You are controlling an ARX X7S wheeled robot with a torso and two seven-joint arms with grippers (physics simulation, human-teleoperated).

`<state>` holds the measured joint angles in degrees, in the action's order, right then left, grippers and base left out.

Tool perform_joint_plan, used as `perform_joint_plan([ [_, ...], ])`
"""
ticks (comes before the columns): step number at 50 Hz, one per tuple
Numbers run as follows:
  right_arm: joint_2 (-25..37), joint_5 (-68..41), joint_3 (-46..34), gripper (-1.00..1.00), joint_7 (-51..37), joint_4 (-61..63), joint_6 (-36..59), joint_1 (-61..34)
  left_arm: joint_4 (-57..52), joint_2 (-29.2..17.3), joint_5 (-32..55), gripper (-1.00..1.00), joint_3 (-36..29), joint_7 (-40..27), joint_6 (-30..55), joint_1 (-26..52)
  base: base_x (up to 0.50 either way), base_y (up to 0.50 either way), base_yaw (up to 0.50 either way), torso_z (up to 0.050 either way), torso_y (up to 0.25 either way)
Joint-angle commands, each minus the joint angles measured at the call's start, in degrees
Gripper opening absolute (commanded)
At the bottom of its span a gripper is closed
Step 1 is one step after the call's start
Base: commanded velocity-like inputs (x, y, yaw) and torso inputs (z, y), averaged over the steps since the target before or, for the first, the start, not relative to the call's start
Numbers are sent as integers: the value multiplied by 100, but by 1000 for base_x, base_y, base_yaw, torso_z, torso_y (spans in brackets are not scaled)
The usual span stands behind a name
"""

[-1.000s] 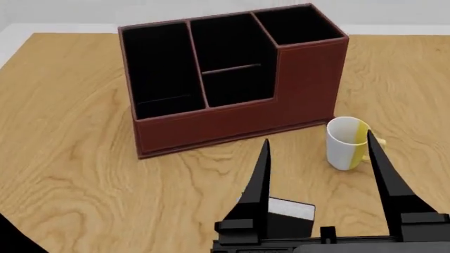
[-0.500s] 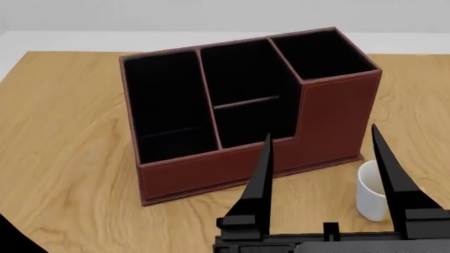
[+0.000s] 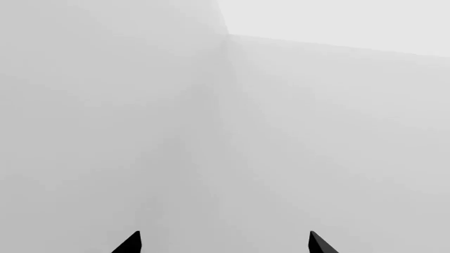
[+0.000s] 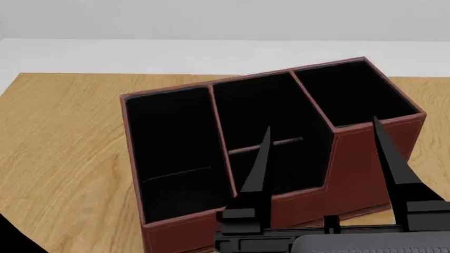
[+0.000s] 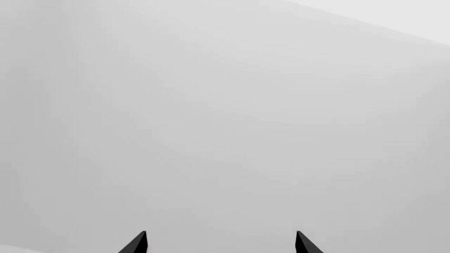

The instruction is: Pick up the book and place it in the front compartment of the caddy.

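right gripper (image 4: 320, 158) hangs spread wide and empty before the caddy (image 4: 351, 168); left gripper (image 3: 223, 243) is spread too, facing blank wall

Item: my wooden table (image 4: 63, 137), light grain, filling the frame's left and lower parts. On it, centre frame: one red-brown caddy (image 4: 351, 174), black-lined, standing upright.

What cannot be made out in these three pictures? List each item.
- The book: in no view. In the head view, the lower edge and a gripper cover the table in front of the caddy.
- Front compartment: in the head view, its floor is lost in black lining, partly behind a finger.
- Wrist views: only grey wall beyond the left gripper and right gripper.
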<state>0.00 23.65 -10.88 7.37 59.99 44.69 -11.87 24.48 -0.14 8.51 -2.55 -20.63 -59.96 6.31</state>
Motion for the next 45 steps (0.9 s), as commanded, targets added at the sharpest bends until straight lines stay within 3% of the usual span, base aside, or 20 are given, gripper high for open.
perform_joint_plan([
  [1, 0, 5, 19, 100, 22, 1, 5, -16, -8, 2, 6, 100, 1, 15, 0, -2, 395, 105, 0, 0, 0],
  [14, 0, 32, 104, 100, 10, 1, 52, -26, -15, 2, 6, 100, 3, 2, -1, -3, 127, 27, 0, 0, 1],
  [18, 0, 275, 5, 100, 258, 1, 479, -418, -19, 3, 20, 100, 0, 21, -1, -3, 0, 0, 0, 0, 0],
  [21, 0, 360, 54, 100, 839, 1, 1300, -1228, -16, 3, 14, 100, 1, 31, -1, -2, 0, 0, 0, 0, 0],
  [24, 0, 2938, -2524, 100, 3417, -44, 3878, -3745, -53, 6, 50, 100, 1, 65, -1, -7, 0, 0, 0, 0, 0],
  [25, 0, 3798, -2543, 100, 4276, -148, 4421, -3775, -60, 6, 76, 100, -4, 79, -1, -8, 0, 0, 0, 0, 0],
  [30, 0, 7735, -1256, 100, 8262, -618, 3376, -4051, -68, 7, 209, 100, -35, 166, -1, -8, 0, 0, 0, 0, 0],
  [35, 3, 6794, -536, 100, 8263, -1547, 2841, -4591, -102, 9, 244, 100, -36, 169, -2, -12, 0, 0, 0, 0, 0],
  [36, 862, 5935, -1220, 100, 8262, -1886, 3701, -5451, -105, 9, 249, 100, -37, 175, -2, -12, 0, 0, 0, 0, 0],
  [37, 1721, 5257, -1244, 100, 8262, -2199, 4531, -5909, -106, 9, 257, 100, -39, 186, -2, -12, 0, 0, 0, 0, 0],
  [38, 2030, 4858, -1198, 100, 8262, -2409, 4531, -6097, -111, 9, 265, 100, -40, 192, -2, -13, 0, 0, 0, 0, 0],
  [40, 2452, 4194, -1305, 100, 8263, -2933, 4531, -6668, -130, 9, 289, 100, -42, 216, -2, -15, 0, 0, 0, 0, 0],
  [45, 2774, 3118, -1777, 100, 8263, -3914, 4531, -7568, -187, 10, 341, 100, -43, 243, -2, -21, 0, 0, 0, 0, 0],
])
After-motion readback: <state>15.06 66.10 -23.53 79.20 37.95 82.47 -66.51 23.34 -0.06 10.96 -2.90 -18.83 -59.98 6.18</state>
